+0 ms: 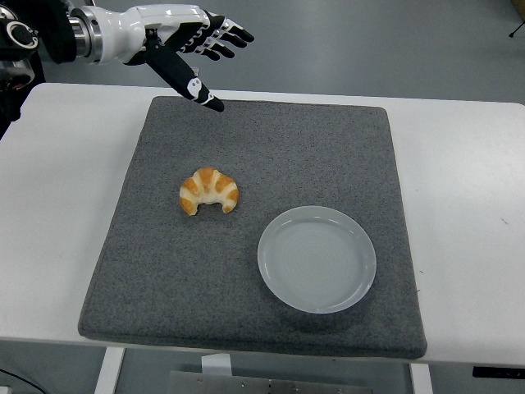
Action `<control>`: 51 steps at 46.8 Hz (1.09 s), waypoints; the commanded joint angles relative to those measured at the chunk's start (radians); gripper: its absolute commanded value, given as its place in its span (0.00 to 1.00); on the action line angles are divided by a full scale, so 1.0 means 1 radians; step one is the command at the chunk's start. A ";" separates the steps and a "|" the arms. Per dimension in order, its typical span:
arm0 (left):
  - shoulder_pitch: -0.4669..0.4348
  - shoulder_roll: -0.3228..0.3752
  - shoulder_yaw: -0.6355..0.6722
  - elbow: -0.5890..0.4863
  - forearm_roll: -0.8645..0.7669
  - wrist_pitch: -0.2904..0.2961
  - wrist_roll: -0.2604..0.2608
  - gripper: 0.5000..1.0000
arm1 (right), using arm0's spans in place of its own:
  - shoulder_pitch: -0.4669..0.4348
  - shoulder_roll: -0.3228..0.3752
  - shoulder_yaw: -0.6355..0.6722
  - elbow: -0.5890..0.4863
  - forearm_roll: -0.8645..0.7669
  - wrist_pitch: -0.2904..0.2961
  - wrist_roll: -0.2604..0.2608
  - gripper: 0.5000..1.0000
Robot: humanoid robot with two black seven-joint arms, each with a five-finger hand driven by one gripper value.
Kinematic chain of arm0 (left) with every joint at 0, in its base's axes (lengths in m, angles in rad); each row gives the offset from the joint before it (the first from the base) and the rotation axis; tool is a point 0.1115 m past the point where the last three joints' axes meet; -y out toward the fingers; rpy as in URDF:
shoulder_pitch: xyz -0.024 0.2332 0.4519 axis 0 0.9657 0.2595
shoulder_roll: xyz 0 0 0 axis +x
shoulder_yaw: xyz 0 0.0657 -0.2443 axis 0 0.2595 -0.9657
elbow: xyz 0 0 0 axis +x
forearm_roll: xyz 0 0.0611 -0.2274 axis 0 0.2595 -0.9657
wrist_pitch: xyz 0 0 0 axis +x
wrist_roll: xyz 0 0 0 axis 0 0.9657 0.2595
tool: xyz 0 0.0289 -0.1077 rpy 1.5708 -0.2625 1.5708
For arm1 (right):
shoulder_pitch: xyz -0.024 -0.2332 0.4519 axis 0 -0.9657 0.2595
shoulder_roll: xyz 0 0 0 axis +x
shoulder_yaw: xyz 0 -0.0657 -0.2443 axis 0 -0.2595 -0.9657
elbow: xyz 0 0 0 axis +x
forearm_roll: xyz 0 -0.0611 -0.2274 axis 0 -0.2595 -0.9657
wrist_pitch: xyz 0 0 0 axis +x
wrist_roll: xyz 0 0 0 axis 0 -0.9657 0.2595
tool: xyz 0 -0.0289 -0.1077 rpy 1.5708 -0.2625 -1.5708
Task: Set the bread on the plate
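A golden croissant [209, 190] lies on the grey mat [271, 148], left of centre, its curved ends pointing toward the near edge. To its lower right on the same mat sits an empty pale grey plate [317, 258]. My left hand [203, 51] reaches in from the top left, above the mat's far left corner, fingers spread open and holding nothing, thumb pointing down toward the mat. It is well behind the croissant and apart from it. The right arm does not show.
The mat covers most of the white table [467, 172]. White table margins run along both sides and the far edge. Grey floor lies beyond the table's far edge.
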 commanded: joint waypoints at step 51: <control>0.713 -0.049 -0.345 0.191 0.545 0.286 -0.121 0.95 | 0.002 0.000 0.000 -0.002 0.000 0.000 0.000 0.86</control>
